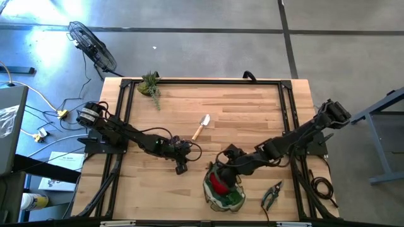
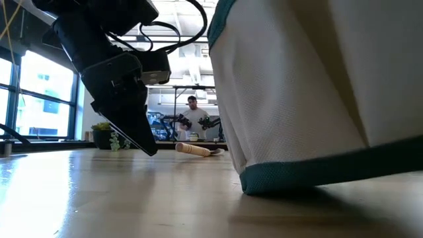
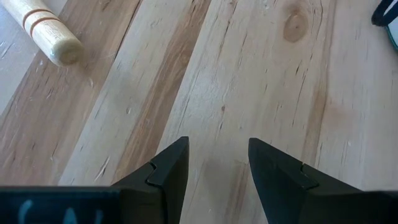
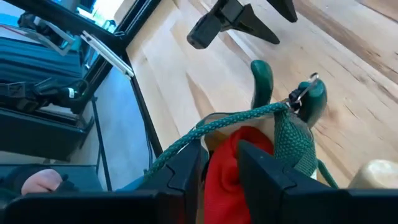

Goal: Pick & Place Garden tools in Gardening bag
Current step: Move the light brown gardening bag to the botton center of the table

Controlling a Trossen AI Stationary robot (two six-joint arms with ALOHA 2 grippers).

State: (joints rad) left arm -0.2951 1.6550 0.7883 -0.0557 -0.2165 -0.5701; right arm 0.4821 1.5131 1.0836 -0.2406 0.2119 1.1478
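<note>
One trowel (image 1: 201, 127) lies mid-bench, one pair of shears (image 1: 271, 195) near the front right, one plant clump (image 1: 150, 85) at the back edge, and one bag (image 1: 222, 189) at front centre with a red piece (image 1: 218, 183) inside. Left end effector (image 1: 181, 165), fingers apart and empty, points down at bare wood beside the bag; right end effector (image 4: 219, 163) sits at the bag's mouth with the red fabric between its fingers, grip unclear, other contents hidden. Pale plank bench (image 1: 252, 113) on grey concrete floor; a person (image 2: 192, 114) sits far back in the room.
</note>
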